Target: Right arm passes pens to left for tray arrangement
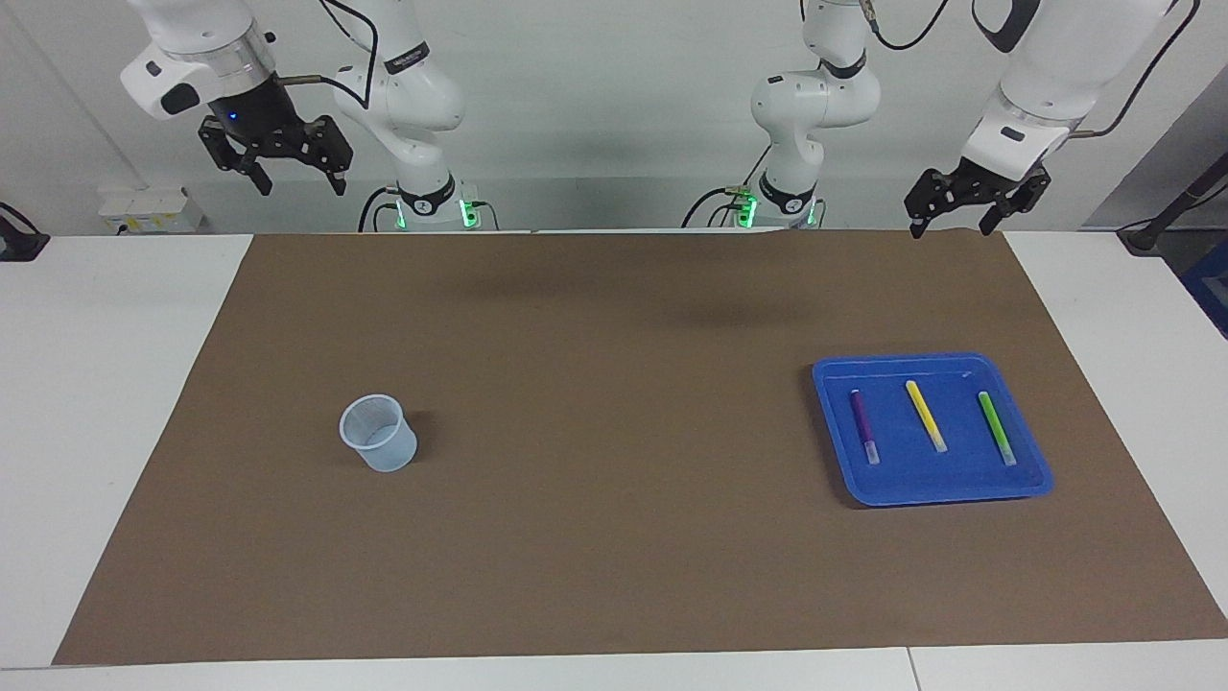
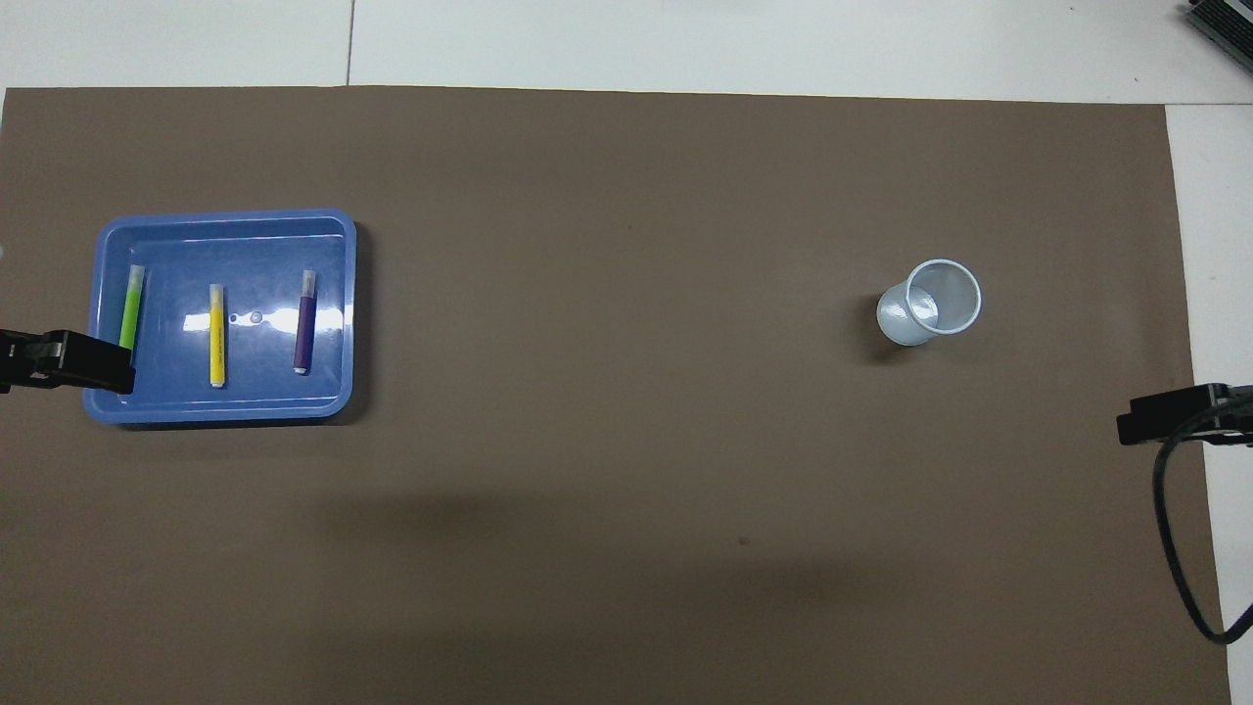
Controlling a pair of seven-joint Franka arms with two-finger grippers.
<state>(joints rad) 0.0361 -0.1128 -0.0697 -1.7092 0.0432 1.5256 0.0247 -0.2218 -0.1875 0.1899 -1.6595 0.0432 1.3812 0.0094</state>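
Note:
The blue tray [image 1: 1027,480] [image 2: 255,245] lies toward the left arm's end of the table. In it lie three pens side by side, apart from each other: purple [image 1: 862,425] [image 2: 305,331], yellow [image 1: 926,416] [image 2: 216,335] and green [image 1: 996,427] [image 2: 129,308]. My left gripper [image 1: 952,228] hangs open and empty, high above the tray. In the overhead view only one black finger [image 2: 78,360] of it shows. My right gripper [image 1: 299,184] waits open and empty, raised high over its end of the mat.
A small clear plastic cup [image 1: 379,434] [image 2: 930,304] stands upright and empty toward the right arm's end. A brown mat [image 1: 614,537] covers most of the white table. The right arm's cable [image 2: 1175,548] loops over the mat's corner.

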